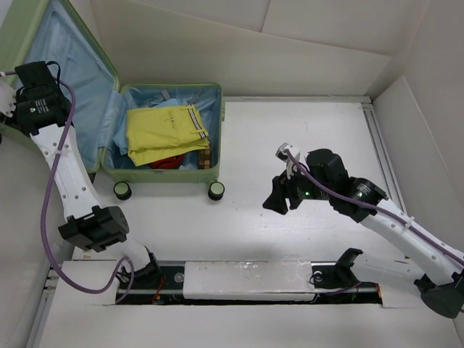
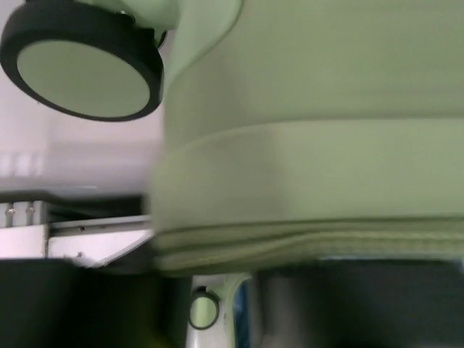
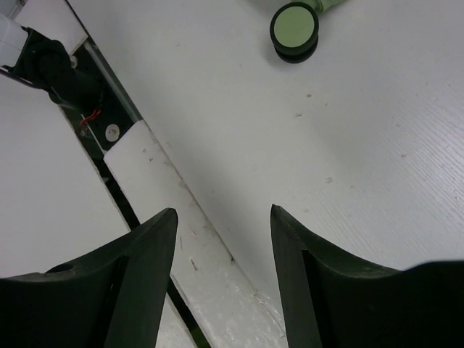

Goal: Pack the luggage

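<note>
white tabletop (image 1: 304,145) is seen, walled by pale panels at the back and sides.

luggage (image 1: 161,175) is found at the far left of the tabletop, laid open: pale green shell, light blue lining. the base half is laid flat, its two wheels (image 1: 122,190) turned toward the near edge. the lid (image 1: 76,80) is stood at a slant to the left of the base, lining facing right.

the left arm is stretched up the left side to the outer face of the lid, and a purple cable (image 1: 48,196) is looped along it. the right arm is reached in from the lower right, well apart from the luggage.

a folded yellow garment (image 1: 165,130) is laid in the base, with striped trim at its right end.

right pincer (image 3: 223,217) is held above bare tabletop, jaws apart, nothing between them.

left pincer (image 2: 210,279) is held close against the ribbed green shell, with a further wheel (image 2: 83,72) at the upper left of its wrist view. its fingers are shown only as dark blurs at the bottom of that view. whether they are apart or clamped on the lid rim cannot be told.

a red item (image 1: 168,161) is tucked under the near edge of the yellow garment, mostly hidden.
</note>
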